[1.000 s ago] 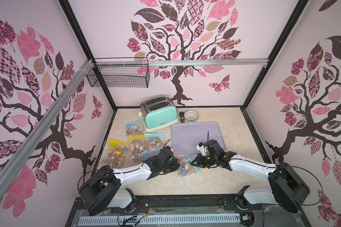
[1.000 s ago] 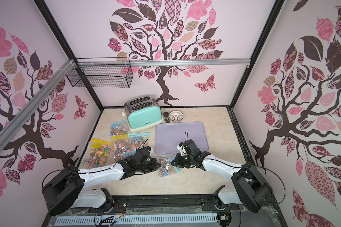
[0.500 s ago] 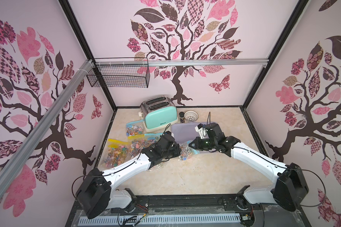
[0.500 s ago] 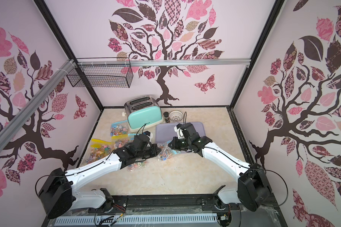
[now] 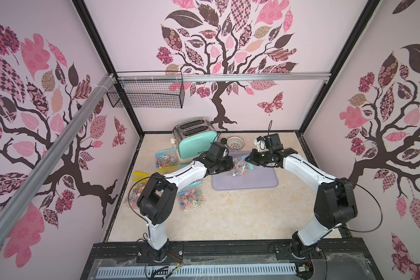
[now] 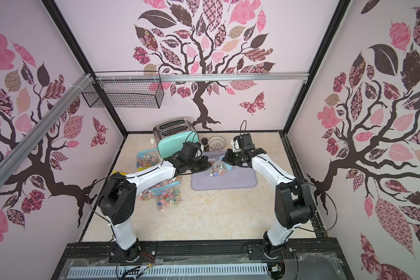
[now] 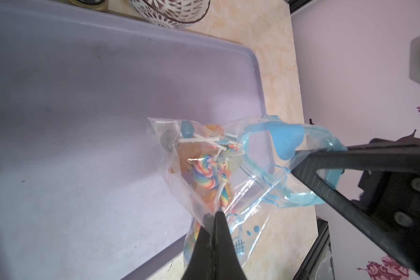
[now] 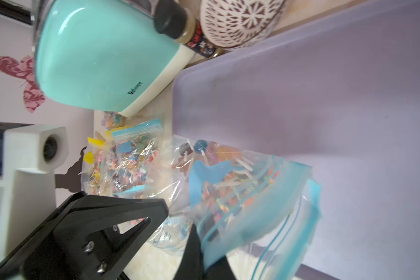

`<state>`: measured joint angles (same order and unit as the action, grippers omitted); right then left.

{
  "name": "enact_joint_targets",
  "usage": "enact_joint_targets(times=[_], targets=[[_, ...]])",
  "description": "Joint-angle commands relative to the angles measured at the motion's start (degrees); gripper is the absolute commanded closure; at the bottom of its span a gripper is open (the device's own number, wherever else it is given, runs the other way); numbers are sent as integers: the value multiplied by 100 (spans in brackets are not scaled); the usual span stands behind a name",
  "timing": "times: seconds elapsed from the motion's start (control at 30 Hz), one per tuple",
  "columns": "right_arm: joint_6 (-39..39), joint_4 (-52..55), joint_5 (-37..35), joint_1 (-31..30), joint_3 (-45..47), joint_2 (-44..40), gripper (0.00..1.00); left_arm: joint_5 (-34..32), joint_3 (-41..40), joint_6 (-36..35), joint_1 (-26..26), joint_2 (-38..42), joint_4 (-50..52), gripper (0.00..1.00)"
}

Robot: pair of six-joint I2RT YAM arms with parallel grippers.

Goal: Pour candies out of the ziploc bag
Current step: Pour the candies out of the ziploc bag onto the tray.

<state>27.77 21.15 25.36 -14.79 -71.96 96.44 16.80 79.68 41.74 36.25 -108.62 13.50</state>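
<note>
Clear plastic zip bag (image 5: 240, 166) with a blue zip strip hangs between the two arms over the left half of the purple tray (image 5: 255, 184), seen in both top views. Left fingers (image 7: 216, 218) pinched tight on the clear film at one end of the bag, nothing else between them. Right fingers (image 7: 301, 161) clamped on the blue zip strip at the opposite end. Strip bows into a loop next to the right fingers, so the mouth looks parted there. Candies (image 7: 206, 172) sit inside the bag: rainbow swirl lollipop, blue and orange heads, thin white sticks, bunched in the sagging middle. Can't tell if the bag's low point touches the tray or hangs just clear. Tray lies flat on the beige tabletop (image 5: 228, 218). Mint toaster (image 5: 197, 143) stands behind the tray's left rear corner; white lattice bowl (image 5: 235, 142) and small black-capped bottle (image 6: 204, 143) sit just beside the tray's rear edge. Spare bags (image 5: 166, 160) full of sweets lie on the tabletop left of the tray, partly under the left arm. Black wire basket (image 5: 146, 94) hangs from the rail at the rear left corner, well apart from everything on the tabletop.
</note>
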Motion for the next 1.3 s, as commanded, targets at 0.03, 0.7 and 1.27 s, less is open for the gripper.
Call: enact_joint_targets(times=[0.03, 0.7, 1.27], targets=[[-257, 7, -152, 130, -230, 379, 100, 401, 593, -278, -56, -522, 95, 100], [-105, -124, -391, 176, 266, 236, 36, 370, 1738, -992, 79, -436, 1415, 100], [-635, -361, -77, 177, 913, -616, 25, -96, 2836, -1230, 265, -564, 2733, 100]])
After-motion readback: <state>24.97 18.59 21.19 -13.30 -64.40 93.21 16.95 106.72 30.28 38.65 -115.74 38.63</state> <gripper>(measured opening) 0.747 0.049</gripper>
